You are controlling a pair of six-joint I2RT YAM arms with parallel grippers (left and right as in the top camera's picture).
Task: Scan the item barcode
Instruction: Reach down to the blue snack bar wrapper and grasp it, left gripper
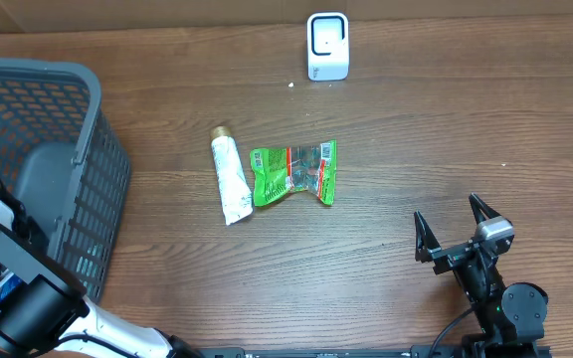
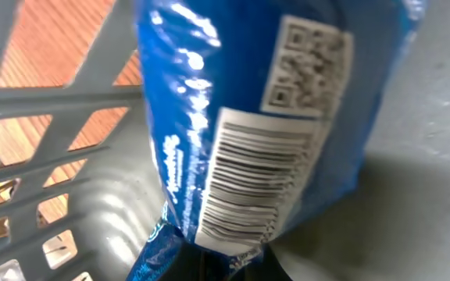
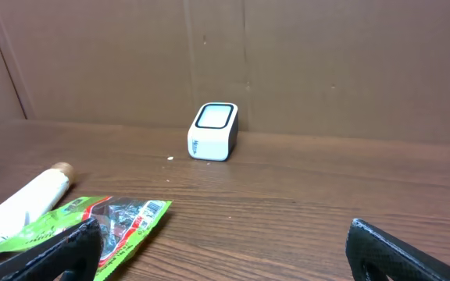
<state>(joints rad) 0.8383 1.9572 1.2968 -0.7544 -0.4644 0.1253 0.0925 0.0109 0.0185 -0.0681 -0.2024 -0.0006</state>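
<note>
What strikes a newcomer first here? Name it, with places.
A blue packet, barcode and square code facing the left wrist camera, fills that view inside the grey basket at the table's left. Mid-table a green packet lies beside a white tube; a white scanner stands at the far edge.

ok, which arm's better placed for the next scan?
Left. The left gripper is shut on the blue packet in the basket, barcode showing; it likely only needs carrying to the scanner. The right gripper is open, holding nothing.
</note>
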